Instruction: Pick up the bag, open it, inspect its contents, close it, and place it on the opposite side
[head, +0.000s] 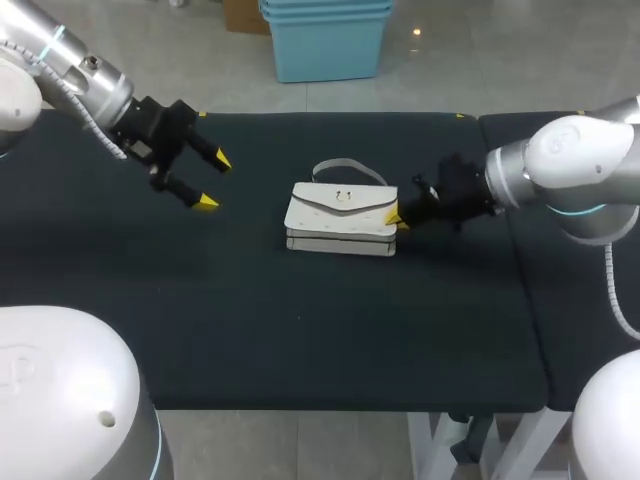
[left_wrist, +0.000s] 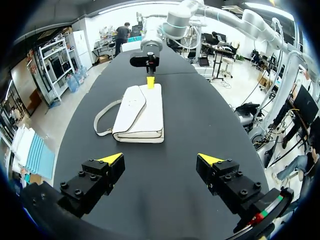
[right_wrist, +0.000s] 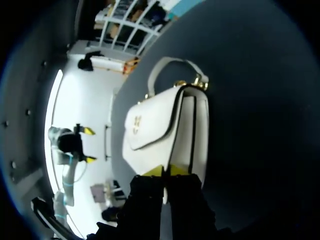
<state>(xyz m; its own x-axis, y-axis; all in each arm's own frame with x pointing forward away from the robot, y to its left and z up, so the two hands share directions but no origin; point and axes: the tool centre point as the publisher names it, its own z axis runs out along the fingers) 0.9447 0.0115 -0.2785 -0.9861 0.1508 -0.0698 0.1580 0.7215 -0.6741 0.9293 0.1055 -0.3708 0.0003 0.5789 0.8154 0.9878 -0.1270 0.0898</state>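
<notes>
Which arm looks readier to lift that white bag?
Right. The right gripper sits at the end of the bag, while the left gripper hangs open, well apart from it.

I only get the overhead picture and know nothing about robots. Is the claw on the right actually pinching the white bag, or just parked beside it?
Observer: Pinching, it seems. In its wrist view the right gripper has a sliver of the bag between its close-set tips.
Operator: And the handle, is it sticking up?
Observer: No. The left wrist view shows the handle lying flat on the table beside the bag.
</notes>
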